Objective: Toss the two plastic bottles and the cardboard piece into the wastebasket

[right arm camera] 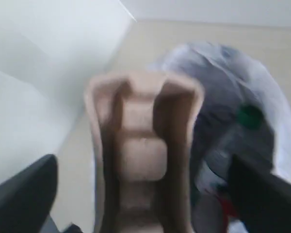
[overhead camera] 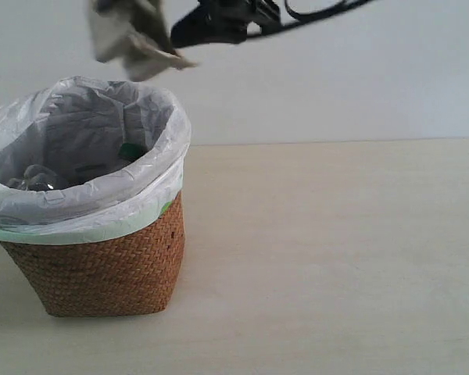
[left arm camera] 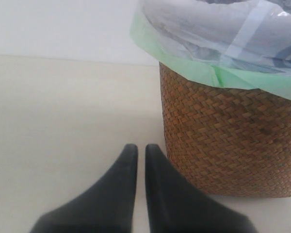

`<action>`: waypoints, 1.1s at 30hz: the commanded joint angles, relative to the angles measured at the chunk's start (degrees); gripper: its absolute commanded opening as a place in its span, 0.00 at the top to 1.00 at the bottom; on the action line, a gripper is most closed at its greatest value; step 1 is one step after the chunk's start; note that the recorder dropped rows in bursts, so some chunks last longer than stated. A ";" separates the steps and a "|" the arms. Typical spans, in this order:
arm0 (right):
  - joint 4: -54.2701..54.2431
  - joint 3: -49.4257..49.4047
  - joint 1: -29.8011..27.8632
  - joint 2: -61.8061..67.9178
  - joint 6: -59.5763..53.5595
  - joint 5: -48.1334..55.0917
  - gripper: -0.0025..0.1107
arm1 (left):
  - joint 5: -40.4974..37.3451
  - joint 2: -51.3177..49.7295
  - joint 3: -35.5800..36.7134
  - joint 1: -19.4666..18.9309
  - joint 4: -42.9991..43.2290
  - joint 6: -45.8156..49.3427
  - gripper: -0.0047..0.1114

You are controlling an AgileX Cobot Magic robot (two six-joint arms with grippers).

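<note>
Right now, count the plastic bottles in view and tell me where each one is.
2. Both lie inside the wastebasket: the green-capped bottle, and beside it a second bottle showing only a blurred red label. The cardboard piece above hides part of the inside.

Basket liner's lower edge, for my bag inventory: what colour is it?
The liner edge is pale green, clearest in the left wrist view.

Blurred, one end cut off by the frame: a beige-brown moulded cardboard tray piece [right arm camera: 143,111] between the parted fingers of the right pincer [right arm camera: 143,167]. Beyond it, 2 clear plastic bottles [right arm camera: 228,145] lie mostly hidden inside the brown wicker wastebasket [overhead camera: 102,273].
</note>
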State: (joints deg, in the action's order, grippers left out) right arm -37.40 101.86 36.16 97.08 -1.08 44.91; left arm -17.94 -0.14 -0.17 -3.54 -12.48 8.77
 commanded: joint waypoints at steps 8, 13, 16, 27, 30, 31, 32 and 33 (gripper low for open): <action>12.20 2.82 -0.14 3.82 9.15 5.82 0.14 | 0.15 0.14 0.17 -0.19 0.11 -0.50 0.91; 12.80 2.82 -0.14 3.82 8.14 9.85 0.56 | 0.15 0.14 0.17 -0.19 0.11 -0.50 0.91; 13.64 2.82 -0.14 3.82 4.91 13.28 0.98 | 0.15 0.14 0.17 -0.19 0.11 -0.50 0.91; 31.84 -9.30 -0.14 -0.78 10.29 16.60 0.97 | 0.15 0.14 0.17 -0.19 0.11 -0.50 0.91; 34.09 -19.22 -0.14 -5.65 11.00 6.78 0.97 | 0.15 0.14 0.17 -0.19 0.11 -0.50 0.91; 34.33 -23.73 -0.14 -8.23 11.00 2.24 0.97 | 0.15 0.14 0.17 -0.19 0.11 -0.50 0.91; 34.47 -26.65 -0.14 -10.03 11.00 -0.05 0.97 | 0.15 0.14 0.17 -0.19 0.11 -0.50 0.91; 34.81 -30.84 -0.14 -12.88 11.00 -5.16 0.97 | 0.15 0.14 0.17 -0.19 0.11 -0.50 0.91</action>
State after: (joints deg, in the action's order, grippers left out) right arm -4.28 79.72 36.12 90.45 9.54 50.44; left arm -17.94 -0.14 -0.17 -3.54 -12.48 8.77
